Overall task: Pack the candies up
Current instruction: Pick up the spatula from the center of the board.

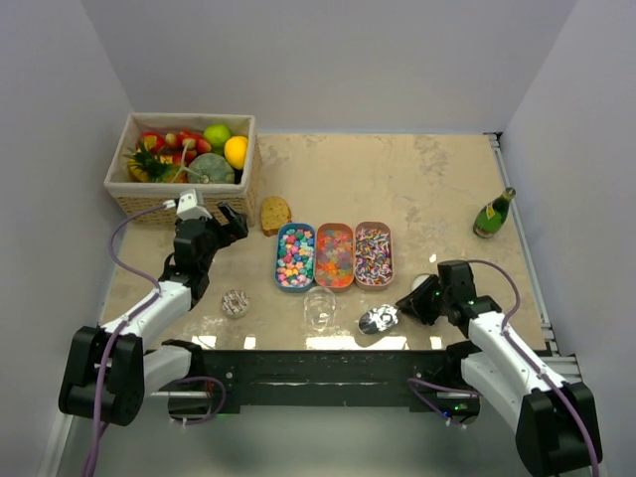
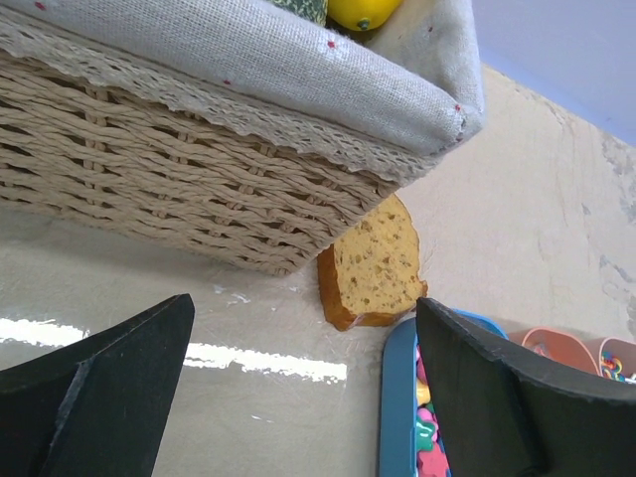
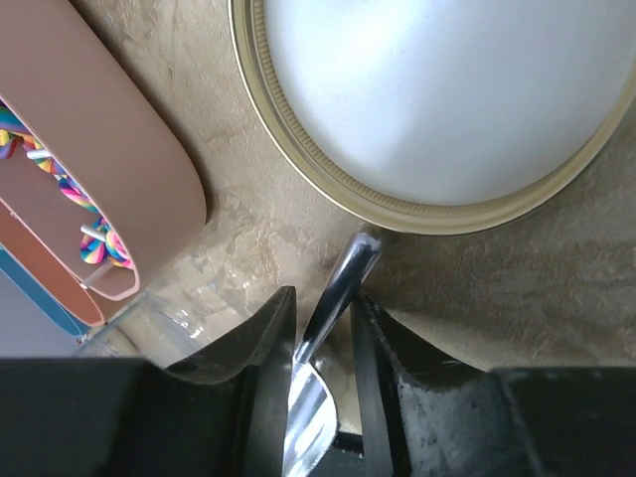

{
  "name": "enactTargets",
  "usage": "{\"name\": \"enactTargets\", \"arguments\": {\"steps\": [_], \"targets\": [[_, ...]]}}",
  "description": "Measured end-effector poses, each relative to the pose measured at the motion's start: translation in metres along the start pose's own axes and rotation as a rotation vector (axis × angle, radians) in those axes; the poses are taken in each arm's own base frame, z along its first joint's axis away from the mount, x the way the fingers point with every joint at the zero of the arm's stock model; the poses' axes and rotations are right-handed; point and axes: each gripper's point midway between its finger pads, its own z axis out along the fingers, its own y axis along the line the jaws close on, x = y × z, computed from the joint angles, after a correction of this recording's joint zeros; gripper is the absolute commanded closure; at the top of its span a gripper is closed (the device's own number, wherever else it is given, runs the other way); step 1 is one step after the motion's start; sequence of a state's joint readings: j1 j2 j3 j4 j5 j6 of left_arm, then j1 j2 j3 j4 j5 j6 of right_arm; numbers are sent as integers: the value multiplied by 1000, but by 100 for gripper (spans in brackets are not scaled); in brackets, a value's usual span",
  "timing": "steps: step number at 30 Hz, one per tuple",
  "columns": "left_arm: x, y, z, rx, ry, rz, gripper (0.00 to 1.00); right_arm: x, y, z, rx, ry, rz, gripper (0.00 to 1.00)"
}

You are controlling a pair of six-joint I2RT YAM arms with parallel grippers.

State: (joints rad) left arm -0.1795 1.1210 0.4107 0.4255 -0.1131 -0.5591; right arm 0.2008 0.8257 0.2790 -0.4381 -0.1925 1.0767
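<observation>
The candies (image 1: 334, 256) lie in three oval plastic trays set side by side, long sides touching, at the middle of the mottled beige table (image 1: 437, 179). Pastel stars (image 1: 295, 256) fill the blue oval tray (image 2: 393, 417) on the left. Glossy orange-red gummies (image 1: 334, 268) fill the coral tray (image 1: 335, 226) in the middle. Swirled pink-white-purple pieces (image 3: 60, 189) fill the matte pink tray (image 3: 119, 149) on the right.

The right gripper (image 3: 323, 303) sits low over the table, near the near edge, to the right of the pink tray and apart from it, so none of the sweets are between its fingers. Its black jaws are partly closed around the thin, shiny handle of a metal scoop (image 1: 379, 319). One finger meets the handle and a sliver of table shows beside the other. Whether the handle is actually pinched, I cannot tell. Just beyond the fingertips lies a round white lid with a ridged pale-gold rim (image 3: 427, 89). A clear glass jar (image 1: 319, 310) stands upright just nearer than the trays, left of the scoop.

The left gripper (image 2: 303, 397) hovers to the left of the blue tray with its jaws spread wide and nothing between them. Ahead of it are a porous slice of golden bread (image 2: 378, 263) and a woven wicker basket with a lace-edged cloth lining (image 2: 149, 189), which stands in the far left corner of the table.
</observation>
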Motion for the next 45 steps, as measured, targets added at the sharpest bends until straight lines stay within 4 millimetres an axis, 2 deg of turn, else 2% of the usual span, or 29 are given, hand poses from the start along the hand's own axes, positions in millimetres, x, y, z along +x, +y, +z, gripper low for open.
{"name": "enactTargets", "arguments": {"steps": [2, 5, 7, 9, 16, 20, 22, 24, 25, 26, 28, 30, 33, 36, 37, 39, 42, 45], "targets": [[1, -1, 0, 5, 4, 0, 2, 0, 0, 2, -5, 1, 0, 72], [2, -2, 0, 11, 8, 0, 2, -1, 1, 4, -21, -5, -4, 80], [2, -2, 0, 14, 11, 0, 2, 0, 1, 6, -25, -5, -4, 92], [3, -3, 0, 19, 16, 0, 2, -1, 3, 7, -34, -8, -3, 100], [8, -8, 0, 46, 38, -1, 1, -3, 5, 7, -45, -14, -15, 100], [17, -20, -2, 98, 73, 9, 2, -6, 7, 0, -41, -29, -42, 100], [24, -31, -5, 140, 100, 18, 2, -12, 17, -9, -54, -56, -67, 100], [32, -46, -8, 196, 131, 30, 2, -22, 34, -23, -92, -97, -98, 100], [35, -53, -10, 224, 143, 36, 2, -33, 53, -38, -133, -146, -131, 100], [37, -60, -12, 254, 152, 43, 2, -37, 58, -42, -145, -160, -138, 100], [41, -74, -17, 318, 168, 56, 3, -51, 82, -62, -193, -226, -181, 100], [44, -92, -24, 402, 177, 66, 3, -63, 102, -78, -230, -280, -215, 100], [43, -128, -41, 578, 174, 83, 2, -79, 125, -89, -258, -333, -261, 100], [45, -170, -66, 782, 169, 97, 2, -86, 140, -83, -278, -337, -281, 100], [50, -187, -78, 867, 176, 106, 2, -85, 145, -75, -278, -323, -290, 100], [63, -207, -92, 964, 208, 118, 2, -77, 150, -62, -266, -290, -315, 100], [85, -230, -108, 1058, 271, 138, 1, -55, 166, -48, -262, -234, -386, 100], [103, -248, -120, 1115, 320, 160, 1, -45, 186, -43, -292, -216, -425, 100]]}}
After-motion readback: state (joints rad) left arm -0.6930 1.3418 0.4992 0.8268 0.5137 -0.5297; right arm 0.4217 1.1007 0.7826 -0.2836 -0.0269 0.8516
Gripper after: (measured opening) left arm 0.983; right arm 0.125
